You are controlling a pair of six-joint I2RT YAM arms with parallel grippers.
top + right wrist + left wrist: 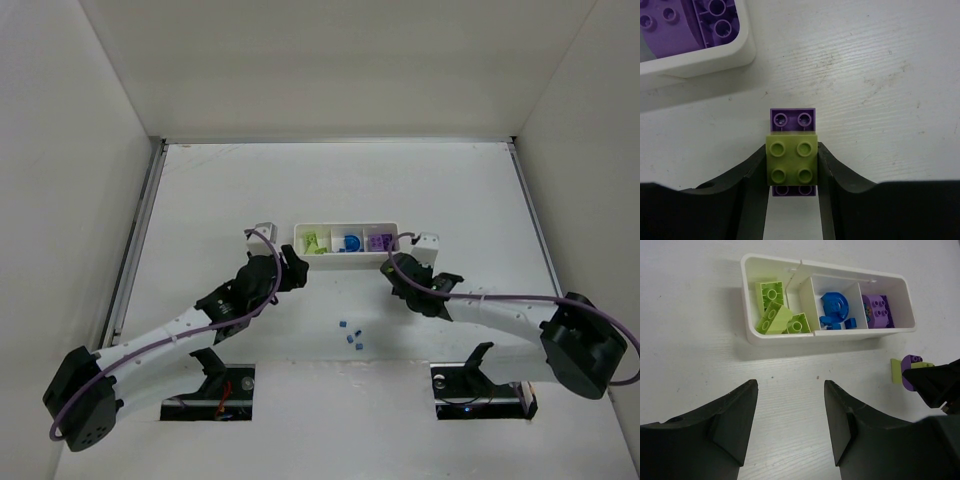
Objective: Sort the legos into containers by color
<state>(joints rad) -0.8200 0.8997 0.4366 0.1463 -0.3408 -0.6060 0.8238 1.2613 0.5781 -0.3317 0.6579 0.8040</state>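
Note:
My right gripper is shut on a lime green brick stacked on a purple brick, low over the table just right of the white tray. The pair also shows in the left wrist view. The tray holds lime bricks in its left compartment, a round blue piece in the middle and purple bricks on the right. My left gripper is open and empty in front of the tray's left end. Several tiny blue bits lie on the table nearer the arm bases.
White walls enclose the table on the left, right and back. A small white camera mount sits on my left gripper and another on my right. Both arms, left and right, flank the tray's front.

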